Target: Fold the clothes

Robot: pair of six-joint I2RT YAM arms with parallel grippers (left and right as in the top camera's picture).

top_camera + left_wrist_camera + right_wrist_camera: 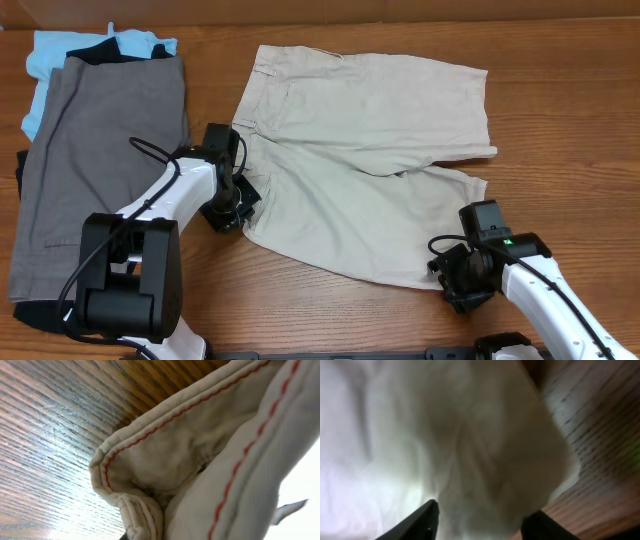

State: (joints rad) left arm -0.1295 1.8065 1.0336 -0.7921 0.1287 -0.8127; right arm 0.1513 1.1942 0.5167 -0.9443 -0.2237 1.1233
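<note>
One pair of khaki shorts (370, 150) is lying spread flat on the wooden counter (330, 310), from the middle over to the right. Its waistband is pointing left and its two legs are pointing right, one leg far and one leg near.

At the left side a pile of three garments is sitting well apart from the khaki pair. One pair of grey-brown shorts (100, 170) is lying on top. One light blue garment (60, 50) is showing at the far end of the pile, and one black garment (25, 312) is peeking out along its left and near edges.

I am working with two claws. My left claw (240, 205) is pressed together at the near end of the waistband, at the left edge of the khaki shorts. Close up, the left wrist camera is showing that corner of cloth bunched and turned over, with red stitching running along the seams, so I am pinching the fabric there.

My right claw (482, 517) is sitting at the hem of the near leg, at the right near corner of the shorts. Its two dark fingers (425, 519) are standing apart, with a fold of the pale cloth lying between them. I cannot tell whether the fingers are touching the cloth.
</note>
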